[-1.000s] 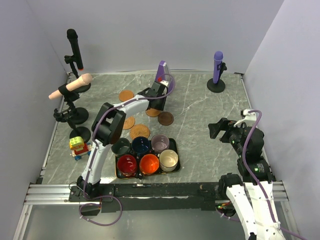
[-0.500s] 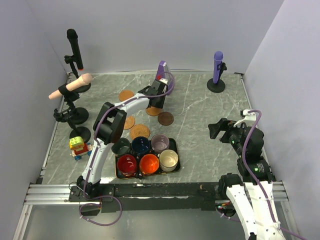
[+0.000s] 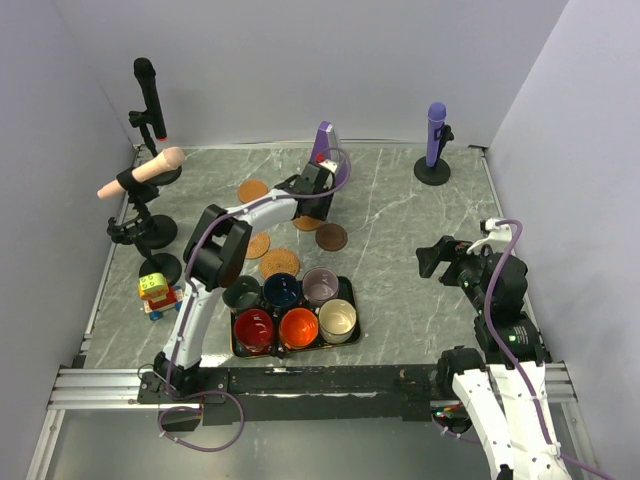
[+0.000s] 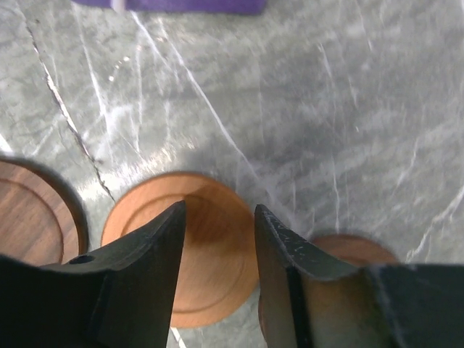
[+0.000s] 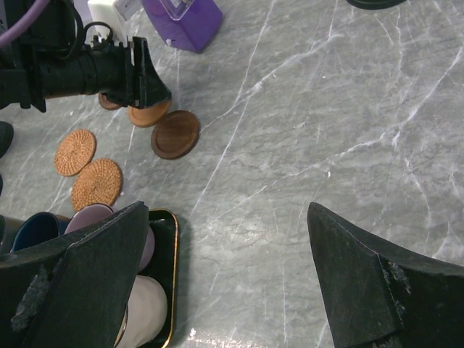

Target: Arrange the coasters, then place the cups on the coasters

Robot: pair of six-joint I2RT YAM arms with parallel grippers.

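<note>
My left gripper (image 3: 311,206) hangs at the far middle of the table, just above an orange-brown coaster (image 4: 210,196) that lies flat on the marble. Its jaws (image 4: 219,210) stand apart with nothing between them. A dark brown coaster (image 3: 331,237) lies beside it, another orange one (image 3: 252,190) to the left, and two woven ones (image 3: 279,263) nearer the tray. Several cups stand in the black tray (image 3: 351,290): dark green (image 3: 241,293), navy (image 3: 282,290), lilac (image 3: 320,285), red (image 3: 253,329), orange (image 3: 298,327), cream (image 3: 337,320). My right gripper (image 5: 228,210) is open over bare marble at the right.
A purple box (image 3: 322,140) stands just behind the left gripper. Microphones on stands ring the table: black (image 3: 148,95) and pink (image 3: 140,175) at the left, purple (image 3: 436,130) at the back right. A small toy (image 3: 155,292) sits left of the tray.
The left gripper's jaws have spread wider over the orange-brown coaster and the hand has shifted slightly. The right arm has not moved.
</note>
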